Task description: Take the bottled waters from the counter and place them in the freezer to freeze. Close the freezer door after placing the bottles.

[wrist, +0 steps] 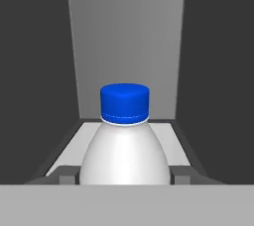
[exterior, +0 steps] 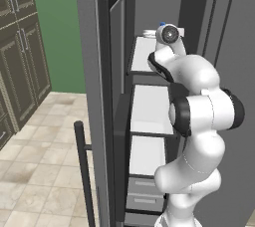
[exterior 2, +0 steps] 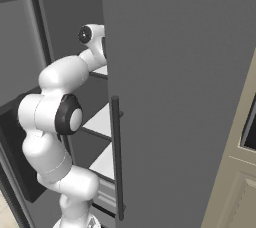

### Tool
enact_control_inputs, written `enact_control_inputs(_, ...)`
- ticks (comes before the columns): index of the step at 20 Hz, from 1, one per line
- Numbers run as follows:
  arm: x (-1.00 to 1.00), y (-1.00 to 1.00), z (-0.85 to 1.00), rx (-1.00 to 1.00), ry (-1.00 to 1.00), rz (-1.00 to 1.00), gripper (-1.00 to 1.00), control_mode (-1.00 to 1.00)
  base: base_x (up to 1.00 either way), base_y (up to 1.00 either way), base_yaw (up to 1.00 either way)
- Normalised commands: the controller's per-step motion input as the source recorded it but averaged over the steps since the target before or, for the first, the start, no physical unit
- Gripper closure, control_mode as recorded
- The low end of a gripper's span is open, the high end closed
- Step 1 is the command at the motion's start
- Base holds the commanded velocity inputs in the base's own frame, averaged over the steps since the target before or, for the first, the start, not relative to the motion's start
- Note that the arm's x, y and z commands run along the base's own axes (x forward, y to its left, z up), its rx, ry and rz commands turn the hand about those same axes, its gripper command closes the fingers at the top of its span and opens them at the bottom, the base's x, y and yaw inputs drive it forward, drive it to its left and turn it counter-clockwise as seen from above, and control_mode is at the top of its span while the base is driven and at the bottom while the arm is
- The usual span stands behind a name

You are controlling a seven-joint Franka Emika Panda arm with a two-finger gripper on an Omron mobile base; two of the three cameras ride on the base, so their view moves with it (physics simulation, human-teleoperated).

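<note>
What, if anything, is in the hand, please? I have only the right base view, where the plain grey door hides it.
Observer: In the hand view, the hand grips the whitish bottle with the blue cap, one finger tip against each side.
Operator: Thank you. Which shelf of the freezer is it at?
Observer: The left base view shows the blue cap peeking above the wrist at the top white shelf.

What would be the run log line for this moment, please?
phase: placing | gripper: shut on blue-capped bottle | location: top freezer shelf | freezer door: open
</note>
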Motion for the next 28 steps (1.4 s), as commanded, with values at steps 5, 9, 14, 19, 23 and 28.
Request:
enact_control_inputs(5,0.00,0.00,-0.16,0.00,0.00,0.00,1.00,-1.00,0.00,0.00,0.00)
enact_control_inputs(9,0.00,0.00,-0.09,0.00,0.00,0.00,-1.00,-1.00,0.00,0.00,0.00)
enact_control_inputs(14,0.00,0.00,-0.01,0.00,0.00,0.00,-1.00,-1.00,0.00,0.00,0.00)
enact_control_inputs(19,0.00,0.00,0.00,0.00,0.00,0.00,-1.00,-1.00,0.00,0.00,0.00)
enact_control_inputs(23,0.00,0.00,0.00,0.00,0.00,0.00,-1.00,-1.00,0.00,0.00,0.00)
enact_control_inputs(28,-0.05,0.02,0.00,0.00,0.00,0.00,-1.00,-1.00,0.00,0.00,0.00)
